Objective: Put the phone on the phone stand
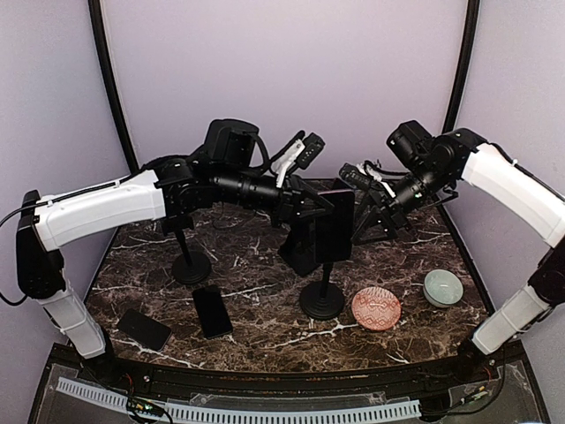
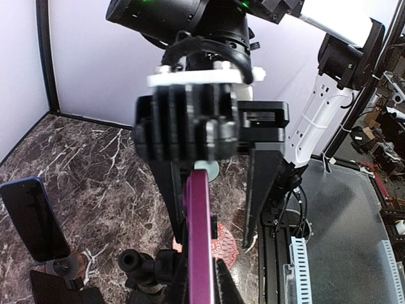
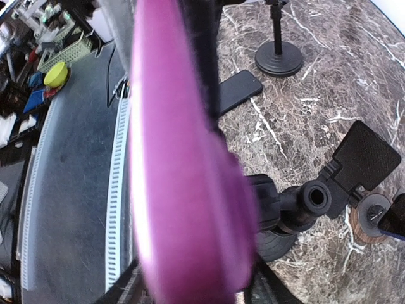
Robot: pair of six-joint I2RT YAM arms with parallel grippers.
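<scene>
The task is part done: the phone [image 1: 337,225] is off the desk [image 1: 265,340] but not yet seated, and hangs upright just over the phone stand [image 1: 322,299], whose cradle looks bare in the right wrist view. Lowering it into the cradle and letting go are left. The left arm stretches across to mid-desk, and the left gripper [image 1: 307,210] is clamped on the phone. The right arm reaches in from the opposite side. The right gripper [image 1: 364,212] stands parted beside the phone's right side edge, seemingly not pinching it.

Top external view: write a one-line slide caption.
Left gripper holds the phone over the middle stand, right gripper alongside.
</scene>
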